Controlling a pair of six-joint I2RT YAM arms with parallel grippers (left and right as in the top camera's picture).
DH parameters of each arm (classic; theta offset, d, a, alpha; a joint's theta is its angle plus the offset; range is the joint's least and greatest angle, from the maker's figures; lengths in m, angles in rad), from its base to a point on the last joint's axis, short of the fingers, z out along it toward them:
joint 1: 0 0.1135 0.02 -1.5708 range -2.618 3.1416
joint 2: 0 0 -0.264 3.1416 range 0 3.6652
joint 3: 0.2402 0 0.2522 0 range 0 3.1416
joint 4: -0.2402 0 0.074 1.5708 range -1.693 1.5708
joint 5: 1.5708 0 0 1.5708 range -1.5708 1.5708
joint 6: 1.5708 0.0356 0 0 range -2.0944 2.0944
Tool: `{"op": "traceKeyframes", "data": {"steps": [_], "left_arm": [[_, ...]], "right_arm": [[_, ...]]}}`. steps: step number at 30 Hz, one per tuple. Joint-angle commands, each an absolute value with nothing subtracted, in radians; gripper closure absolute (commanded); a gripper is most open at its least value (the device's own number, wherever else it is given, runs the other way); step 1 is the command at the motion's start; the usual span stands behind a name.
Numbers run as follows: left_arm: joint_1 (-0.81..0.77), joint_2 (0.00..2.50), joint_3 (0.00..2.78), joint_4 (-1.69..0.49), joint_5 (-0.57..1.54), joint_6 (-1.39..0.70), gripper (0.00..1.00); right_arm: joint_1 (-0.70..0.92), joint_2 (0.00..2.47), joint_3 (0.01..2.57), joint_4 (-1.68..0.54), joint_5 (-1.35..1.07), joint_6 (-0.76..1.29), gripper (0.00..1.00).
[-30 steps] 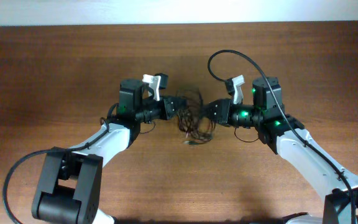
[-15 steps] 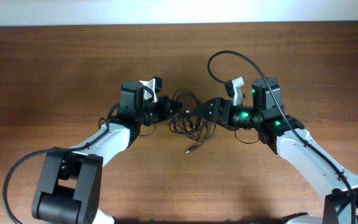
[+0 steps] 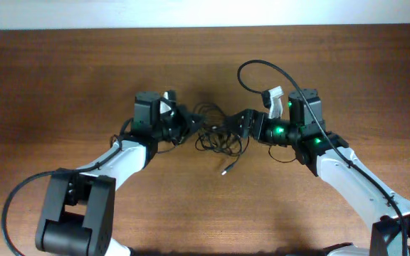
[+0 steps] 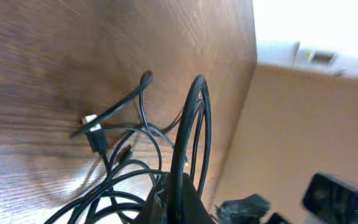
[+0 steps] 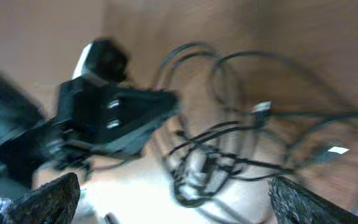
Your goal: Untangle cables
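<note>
Cables (image 3: 221, 135) still clumped; loose plug (image 3: 226, 171) shifted right.

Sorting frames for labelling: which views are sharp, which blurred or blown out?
Overhead: sharp, evenly lit, thin black cables clear against the brown wooden table. Left wrist: cables sharp, top right corner blown out. Right wrist: motion-blurred throughout, glare along the bottom.

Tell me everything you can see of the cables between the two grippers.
The cables are thin, black, flexible cords, tangled into one loose clump of overlapping loops held above the brown wooden table, between the arms. One strand trails out of the clump and ends in a small plug with a light metal tip. The left gripper appears to pinch one loop, which stands upright in the left wrist view. The right gripper, its jaws open, sits at the clump's other edge.
</note>
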State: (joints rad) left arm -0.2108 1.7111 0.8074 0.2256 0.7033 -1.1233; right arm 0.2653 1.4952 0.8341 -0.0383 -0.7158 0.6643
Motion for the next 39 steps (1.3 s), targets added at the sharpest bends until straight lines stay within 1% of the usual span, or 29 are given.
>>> {"op": "traceKeyframes", "data": {"steps": [1, 2, 3, 6, 8, 10, 11, 12, 13, 15, 17, 19, 20, 23, 24, 25, 26, 27, 28, 29, 30, 31, 32, 34, 35, 36, 37, 38, 39], "left_arm": [[-0.136, 1.708, 0.807, 0.231, 0.801, -1.246, 1.0], [-0.104, 1.708, 0.807, 0.231, 0.834, -1.246, 1.0], [-0.084, 1.708, 0.807, 0.235, 0.859, -1.246, 1.0], [-0.042, 1.692, 0.807, 0.334, 0.872, -1.287, 1.0], [-0.03, 1.671, 0.807, 0.492, 0.876, -1.295, 1.0], [-0.03, 1.66, 0.807, 0.509, 0.876, -1.296, 1.0], [-0.03, 1.66, 0.807, 0.509, 0.878, -1.298, 1.0], [-0.03, 1.66, 0.807, 0.509, 0.902, -1.299, 1.0], [-0.03, 1.66, 0.807, 0.508, 0.939, -1.298, 1.0], [-0.03, 1.66, 0.807, 0.508, 0.982, -1.315, 1.0], [-0.033, 1.66, 0.807, 0.509, 1.027, -1.343, 1.0], [-0.053, 1.66, 0.807, 0.508, 1.034, -1.343, 1.0], [-0.071, 1.66, 0.807, 0.508, 1.034, -1.343, 1.0], [-0.079, 1.66, 0.807, 0.508, 1.062, -1.335, 1.0], [-0.079, 1.66, 0.807, 0.508, 1.068, -1.335, 1.0], [-0.079, 1.66, 0.807, 0.508, 1.069, -1.335, 1.0], [-0.078, 1.66, 0.807, 0.508, 1.065, -1.33, 1.0], [-0.078, 1.66, 0.807, 0.507, 1.04, -1.33, 1.0], [-0.078, 1.66, 0.807, 0.505, 1.02, -1.29, 0.94], [-0.078, 1.66, 0.807, 0.472, 0.998, -1.205, 0.78], [-0.078, 1.66, 0.807, 0.402, 0.969, -1.132, 0.7], [-0.078, 1.66, 0.807, 0.284, 0.912, -1.07, 0.32], [-0.078, 1.66, 0.807, 0.117, 0.828, -1.022, 0.01], [-0.078, 1.66, 0.807, -0.149, 0.721, -1.015, 0.01], [-0.078, 1.66, 0.807, -0.205, 0.716, -1.015, 0.0], [-0.078, 1.66, 0.807, -0.233, 0.716, -1.016, 0.23], [-0.078, 1.66, 0.807, -0.257, 0.717, -1.016, 0.5], [-0.081, 1.66, 0.807, -0.264, 0.717, -1.033, 0.58], [-0.094, 1.66, 0.807, -0.264, 0.746, -1.117, 0.6]], "right_arm": [[0.267, 1.495, 0.836, -0.009, -0.56, 0.648, 0.02], [0.268, 1.495, 0.836, -0.012, -0.696, 0.647, 0.02], [0.268, 1.495, 0.836, -0.011, -0.723, 0.648, 0.01], [0.268, 1.488, 0.837, 0.085, -0.978, 0.661, 0.01], [0.286, 1.46, 0.837, 0.087, -1.082, 0.907, 0.02], [0.37, 1.46, 0.837, 0.085, -1.066, 0.982, 0.02], [0.439, 1.46, 0.836, 0.071, -0.974, 0.986, 0.14], [0.487, 1.462, 0.836, 0.016, -0.802, 1.079, 0.34], [0.503, 1.47, 0.836, 0.004, -0.68, 1.121, 0.45], [0.504, 1.489, 0.836, 0.026, -0.6, 1.147, 0.46], [0.504, 1.547, 0.836, 0.031, -0.513, 1.27, 0.53], [0.503, 1.604, 0.836, 0.096, -0.52, 1.281, 0.54], [0.503, 1.617, 0.836, 0.106, -0.521, 1.28, 0.58], [0.474, 1.617, 0.836, 0.109, -0.519, 1.28, 0.6], [0.456, 1.617, 0.836, 0.109, -0.528, 1.28, 0.69], [0.43, 1.617, 0.836, 0.109, -0.588, 1.279, 0.88], [0.423, 1.617, 0.836, 0.109, -0.628, 1.263, 0.96], [0.422, 1.617, 0.836, 0.109, -0.689, 1.2, 0.96], [0.422, 1.617, 0.836, 0.109, -0.753, 1.153, 0.96], [0.422, 1.617, 0.836, 0.109, -0.795, 1.127, 0.96], [0.42, 1.617, 0.836, 0.109, -0.844, 1.083, 0.96], [0.408, 1.617, 0.836, 0.109, -0.916, 1.045, 0.96], [0.389, 1.617, 0.836, 0.109, -0.955, 1.043, 0.96], [0.355, 1.617, 0.836, 0.11, -0.924, 1.043, 0.96], [0.342, 1.617, 0.836, 0.11, -0.912, 1.043, 0.96], [0.332, 1.617, 0.836, 0.11, -0.904, 1.043, 0.96], [0.328, 1.617, 0.836, 0.109, -0.897, 1.043, 0.96], [0.327, 1.617, 0.836, 0.109, -0.892, 1.043, 0.96], [0.328, 1.617, 0.836, 0.109, -0.889, 1.043, 0.96]]}}
